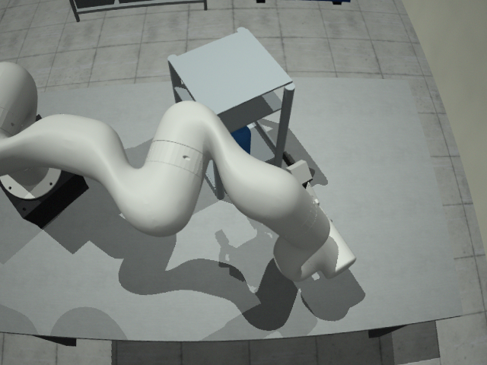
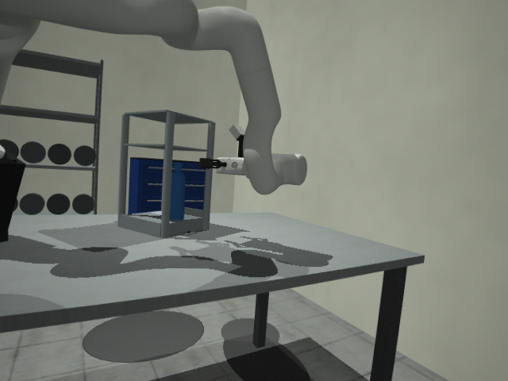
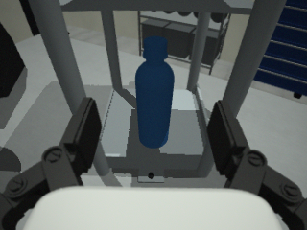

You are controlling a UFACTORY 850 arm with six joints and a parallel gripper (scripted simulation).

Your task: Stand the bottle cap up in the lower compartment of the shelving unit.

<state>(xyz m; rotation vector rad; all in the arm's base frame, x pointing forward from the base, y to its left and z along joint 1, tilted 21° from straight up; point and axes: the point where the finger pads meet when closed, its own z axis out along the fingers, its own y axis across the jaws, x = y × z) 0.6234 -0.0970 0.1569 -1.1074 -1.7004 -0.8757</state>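
Note:
The dark blue bottle (image 3: 153, 93) stands cap up on the floor of the lower compartment of the grey shelving unit (image 2: 166, 172). It looks upright. It also shows in the exterior view (image 2: 177, 192) and partly under the arm in the top view (image 1: 241, 138). My gripper (image 3: 154, 113) is open and empty. It is held level just outside the unit, facing in between two posts, with a gap between its fingers and the bottle. In the exterior view the gripper (image 2: 207, 163) sits by the unit's right post, at about the bottle's cap height.
The unit's posts (image 3: 62, 72) (image 3: 249, 67) stand close on either side of the fingers. My arm (image 1: 189, 157) arches over the table in front of the unit. A black object (image 2: 8, 197) stands at the table's far left. A storage rack (image 2: 53, 135) and a blue cabinet stand behind the table.

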